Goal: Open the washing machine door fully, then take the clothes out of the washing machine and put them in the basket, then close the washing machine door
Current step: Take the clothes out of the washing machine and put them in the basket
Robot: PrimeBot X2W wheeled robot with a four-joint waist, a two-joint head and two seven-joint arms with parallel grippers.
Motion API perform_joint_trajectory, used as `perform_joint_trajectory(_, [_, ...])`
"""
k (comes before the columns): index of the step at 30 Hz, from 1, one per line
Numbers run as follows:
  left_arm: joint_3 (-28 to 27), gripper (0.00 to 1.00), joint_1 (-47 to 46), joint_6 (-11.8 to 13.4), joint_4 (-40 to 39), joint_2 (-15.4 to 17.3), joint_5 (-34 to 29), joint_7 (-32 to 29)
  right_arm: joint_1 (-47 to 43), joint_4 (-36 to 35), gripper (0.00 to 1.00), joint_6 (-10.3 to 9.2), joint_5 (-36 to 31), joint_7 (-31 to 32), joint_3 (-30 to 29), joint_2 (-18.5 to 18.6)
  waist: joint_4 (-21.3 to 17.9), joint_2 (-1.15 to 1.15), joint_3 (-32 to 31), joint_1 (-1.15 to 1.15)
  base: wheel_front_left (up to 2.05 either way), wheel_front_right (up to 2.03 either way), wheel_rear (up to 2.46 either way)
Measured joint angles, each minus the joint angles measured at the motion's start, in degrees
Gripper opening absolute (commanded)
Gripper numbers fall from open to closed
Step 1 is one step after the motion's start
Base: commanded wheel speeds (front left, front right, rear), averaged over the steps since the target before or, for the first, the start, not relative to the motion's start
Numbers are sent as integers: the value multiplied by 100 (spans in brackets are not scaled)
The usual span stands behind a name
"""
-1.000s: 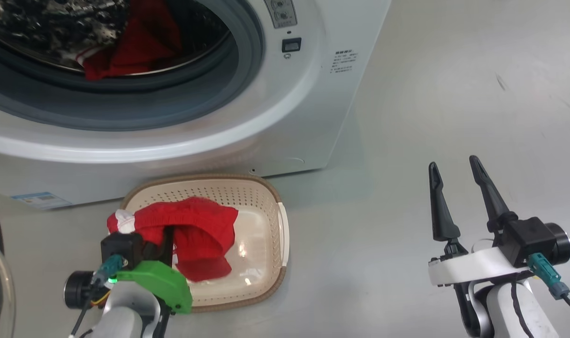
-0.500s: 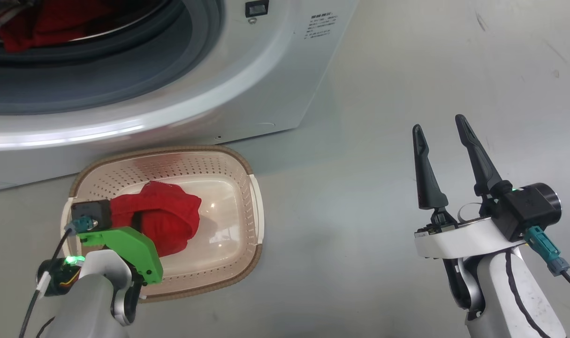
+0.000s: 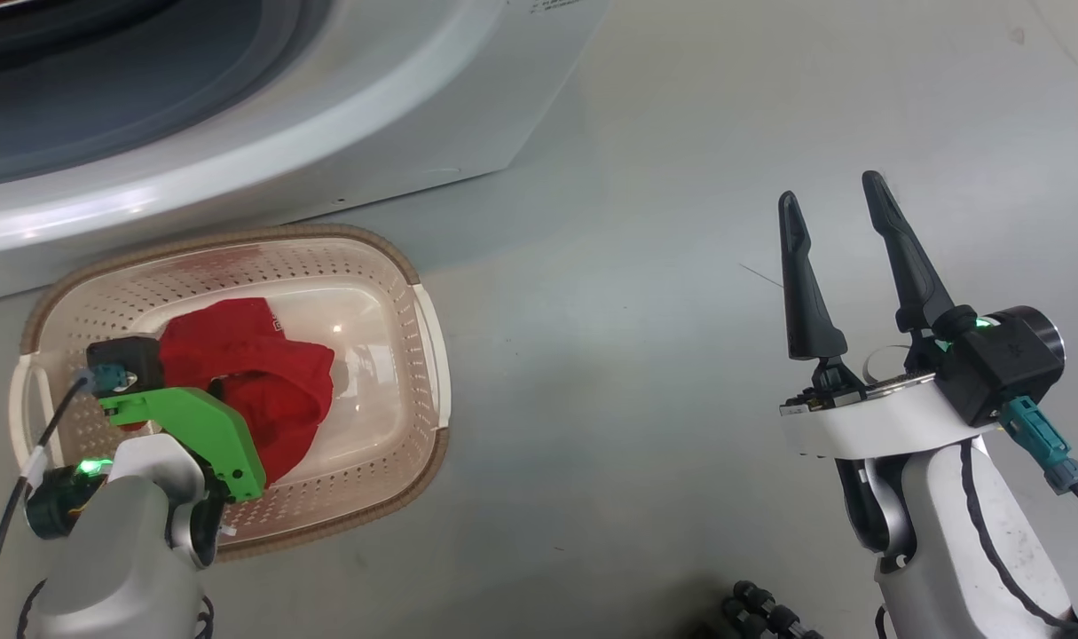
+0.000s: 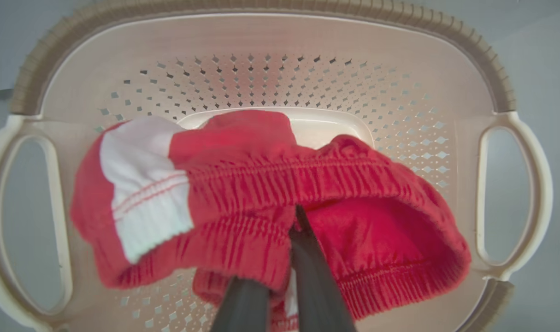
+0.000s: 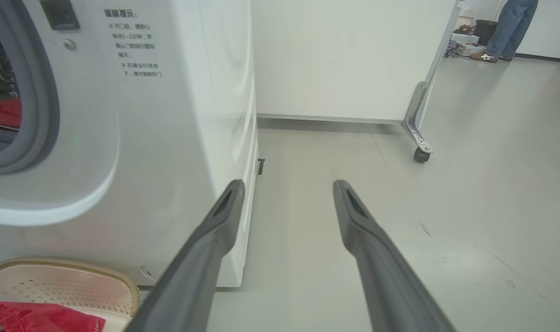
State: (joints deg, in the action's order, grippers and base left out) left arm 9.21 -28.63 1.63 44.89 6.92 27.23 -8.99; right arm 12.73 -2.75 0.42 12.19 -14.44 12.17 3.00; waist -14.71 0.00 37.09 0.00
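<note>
The cream basket (image 3: 419, 302) stands on the floor in front of the white washing machine (image 3: 343, 115). A red garment with a white patch (image 4: 243, 184) hangs low inside the basket (image 4: 261, 41), and my left gripper (image 4: 294, 221) is shut on its gathered waistband. In the head view the same red clothes (image 3: 263, 373) cover the left gripper's fingers. More red fabric (image 5: 1, 113) lies inside the drum. My right gripper (image 3: 831, 188) is held open and empty over bare floor to the right. The washing machine door is out of view.
A white wheeled panel with a caster (image 5: 420, 154) stands behind the machine (image 5: 169, 138), and a person's legs (image 5: 510, 27) show far back right. Grey floor (image 3: 636, 355) stretches between the basket and my right arm. A dark cable coil (image 3: 760, 612) lies at the bottom edge.
The head camera has tilted down, so the machine slid up and partly out of the picture. My left gripper has lowered the red garment deeper into the basket. The right gripper stays open.
</note>
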Motion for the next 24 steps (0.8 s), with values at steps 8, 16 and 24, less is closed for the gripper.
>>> perform_joint_trajectory(8, [-163,100,-265,1,425,1,160,86,96,2,100,-9,46,-1,-52,-22,-163,0,268,0,0,0,0])
perform_joint_trajectory(16, [-197,100,-443,-92,668,-49,178,420,97,47,100,-57,45,-1,-138,-30,-85,0,223,0,0,0,0])
perform_joint_trajectory(24, [-187,100,-428,-263,757,-97,182,1026,119,146,100,-60,40,-1,-243,-31,66,0,-5,0,0,0,0])
